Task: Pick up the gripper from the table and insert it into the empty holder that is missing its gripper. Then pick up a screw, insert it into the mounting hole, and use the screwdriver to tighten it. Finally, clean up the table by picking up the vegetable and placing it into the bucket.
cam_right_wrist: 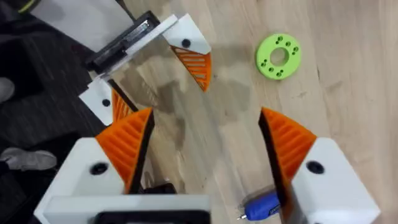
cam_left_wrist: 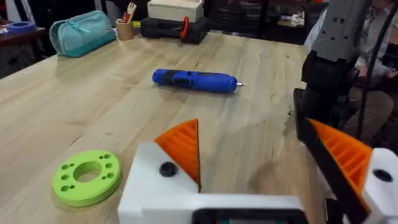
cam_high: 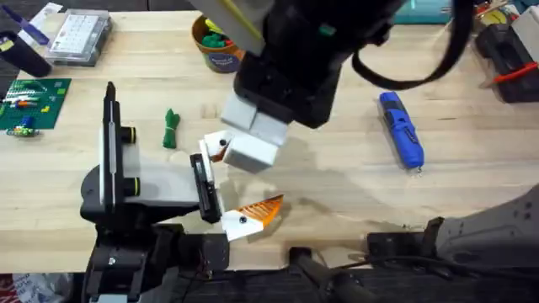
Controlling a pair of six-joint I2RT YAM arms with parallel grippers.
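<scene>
right end effector spread open above the table; left end effector open over the table

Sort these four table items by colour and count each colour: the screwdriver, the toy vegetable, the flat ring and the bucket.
Blue: 1, the screwdriver
Green: 2, the vegetable and the ring
Orange-tan: 1, the bucket
Total: 4
</scene>
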